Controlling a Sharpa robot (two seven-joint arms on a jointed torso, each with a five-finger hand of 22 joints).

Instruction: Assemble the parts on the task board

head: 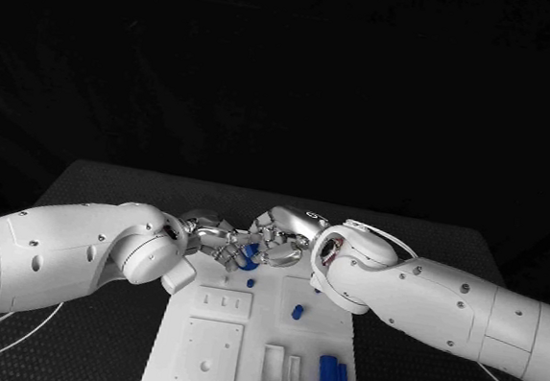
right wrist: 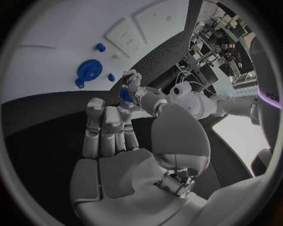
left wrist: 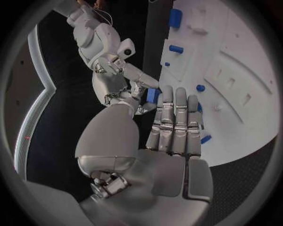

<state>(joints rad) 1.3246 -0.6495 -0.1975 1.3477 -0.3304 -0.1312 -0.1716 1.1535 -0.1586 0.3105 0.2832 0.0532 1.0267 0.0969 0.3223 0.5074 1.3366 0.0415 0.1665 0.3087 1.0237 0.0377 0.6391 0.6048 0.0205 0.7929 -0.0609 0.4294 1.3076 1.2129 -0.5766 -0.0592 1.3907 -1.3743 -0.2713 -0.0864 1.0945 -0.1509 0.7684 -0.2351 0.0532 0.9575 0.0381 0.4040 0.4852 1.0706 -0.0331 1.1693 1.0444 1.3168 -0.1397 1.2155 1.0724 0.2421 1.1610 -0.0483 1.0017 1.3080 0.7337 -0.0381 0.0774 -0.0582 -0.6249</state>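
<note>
Blue part (head: 249,256) is hanging between both hands above the board's (head: 255,372) far end; left hand (head: 217,237) and right hand (head: 282,237) are both pinching it; several parts (head: 332,375) are lying loose on the board, so I'm judging most of the assembly undone.

Both hands (left wrist: 171,122) apparently pinching part (left wrist: 153,95).

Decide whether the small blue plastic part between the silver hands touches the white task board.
Apart. The right wrist view shows the small blue plastic part held by the left hand over the black table, clear of the white task board.
</note>
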